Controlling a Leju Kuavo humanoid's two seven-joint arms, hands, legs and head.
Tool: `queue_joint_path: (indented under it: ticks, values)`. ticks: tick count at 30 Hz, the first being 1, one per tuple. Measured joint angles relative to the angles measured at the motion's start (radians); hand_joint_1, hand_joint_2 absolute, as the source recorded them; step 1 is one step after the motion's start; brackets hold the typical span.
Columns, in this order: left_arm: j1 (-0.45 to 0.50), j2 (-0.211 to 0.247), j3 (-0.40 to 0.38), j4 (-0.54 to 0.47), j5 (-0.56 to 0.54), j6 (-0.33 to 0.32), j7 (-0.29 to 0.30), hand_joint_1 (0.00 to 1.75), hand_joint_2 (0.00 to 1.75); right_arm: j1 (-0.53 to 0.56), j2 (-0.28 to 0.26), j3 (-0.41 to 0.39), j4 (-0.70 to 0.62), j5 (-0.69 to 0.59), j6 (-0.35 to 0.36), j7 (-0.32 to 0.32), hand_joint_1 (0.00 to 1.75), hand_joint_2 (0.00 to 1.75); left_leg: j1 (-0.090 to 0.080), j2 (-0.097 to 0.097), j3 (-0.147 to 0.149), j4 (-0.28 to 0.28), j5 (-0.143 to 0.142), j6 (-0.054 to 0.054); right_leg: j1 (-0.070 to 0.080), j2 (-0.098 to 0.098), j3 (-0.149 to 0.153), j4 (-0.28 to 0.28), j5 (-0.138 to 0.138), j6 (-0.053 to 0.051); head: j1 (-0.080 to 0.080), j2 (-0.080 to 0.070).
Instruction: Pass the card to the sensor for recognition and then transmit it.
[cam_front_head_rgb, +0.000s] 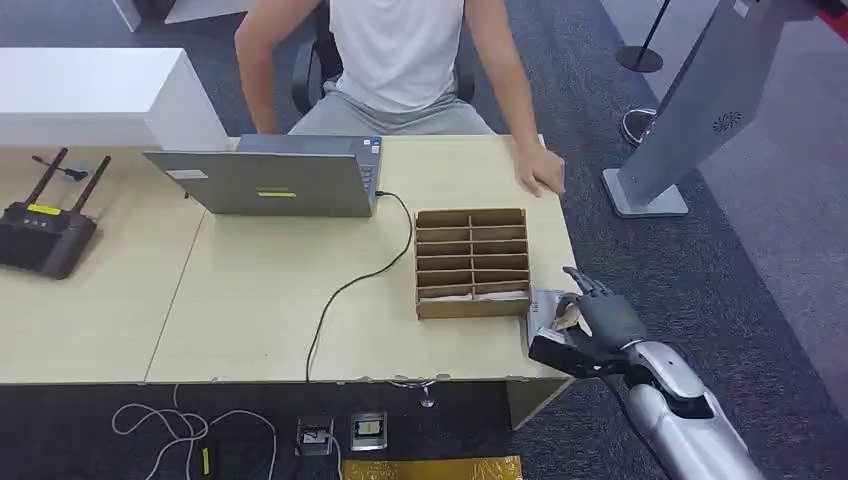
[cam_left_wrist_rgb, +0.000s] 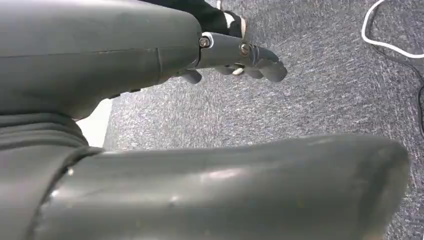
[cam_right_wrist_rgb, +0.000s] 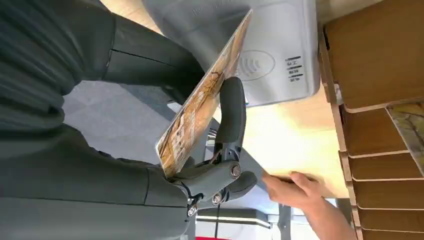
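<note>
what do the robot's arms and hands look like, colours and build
The right arm is a silver metallic tube with dark joint sections. The right hand is dark grey, with slim jointed fingers pinned by small silver screws. The left hand has the same dark grey casing, a ribbed cover and a thick grey thumb.

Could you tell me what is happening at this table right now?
The right robot hand holds a patterned card tilted over the grey card sensor, which lies at the table's corner beside a wooden slotted box. A seated person rests a hand on the far edge of the table, next to a laptop. The left robot hand hangs above the carpet, holding nothing, fingers open.
</note>
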Motion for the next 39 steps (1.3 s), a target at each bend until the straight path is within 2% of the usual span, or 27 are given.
queue_joint_path:
  ticks: [7, 18, 24, 29, 35, 39]
  values:
    - [0.0, 0.0, 0.0, 0.0, -0.002, 0.008, -0.009, 0.0, 0.0, -0.07, -0.01, -0.003, 0.009, 0.021, -0.005, -0.01, 1.75, 1.75, 0.0, 0.0, -0.001, 0.0, 0.0, 0.0, 0.0, 0.0, 0.0, 0.0, 0.0, 0.0, 0.0, 0.0]
    - [-0.003, 0.0, 0.0, 0.0, -0.011, 0.011, -0.012, 0.0, 0.0, -0.361, -0.039, -0.042, 0.01, 0.057, -0.021, -0.037, 1.75, 1.75, 0.0, 0.001, -0.001, 0.0, 0.0, 0.0, 0.0, 0.001, -0.001, 0.0, 0.001, 0.0, 0.0, 0.0]
    - [-0.014, 0.0, 0.0, 0.0, -0.024, 0.007, -0.01, 0.0, 0.0, -0.507, -0.035, -0.047, 0.052, 0.096, -0.04, -0.085, 1.75, 1.75, 0.0, 0.001, -0.003, 0.0, 0.0, 0.0, 0.0, 0.002, -0.002, 0.0, 0.001, 0.0, 0.0, 0.0]
    - [-0.025, 0.0, -0.001, 0.0, -0.041, -0.003, -0.005, 0.0, 0.0, -0.631, 0.005, -0.037, 0.155, 0.135, -0.069, -0.114, 1.75, 1.75, 0.0, 0.0, -0.003, 0.0, 0.001, 0.0, 0.0, 0.0, -0.002, 0.001, 0.001, 0.0, 0.0, 0.0]
    - [-0.035, -0.003, -0.003, 0.0, -0.053, -0.011, 0.002, 0.0, 0.0, -0.703, 0.075, -0.027, 0.302, 0.158, -0.117, -0.117, 1.75, 1.75, 0.0, 0.0, -0.003, 0.0, 0.001, 0.0, 0.0, 0.0, -0.002, 0.001, 0.001, 0.0, 0.0, 0.0]
    - [-0.038, -0.005, -0.007, 0.0, -0.063, -0.013, 0.002, 0.0, 0.0, -0.75, 0.121, -0.018, 0.398, 0.173, -0.117, -0.101, 1.75, 1.75, 0.0, 0.0, -0.003, 0.0, 0.001, 0.0, 0.0, 0.0, -0.002, 0.001, 0.001, 0.0, 0.0, 0.0]
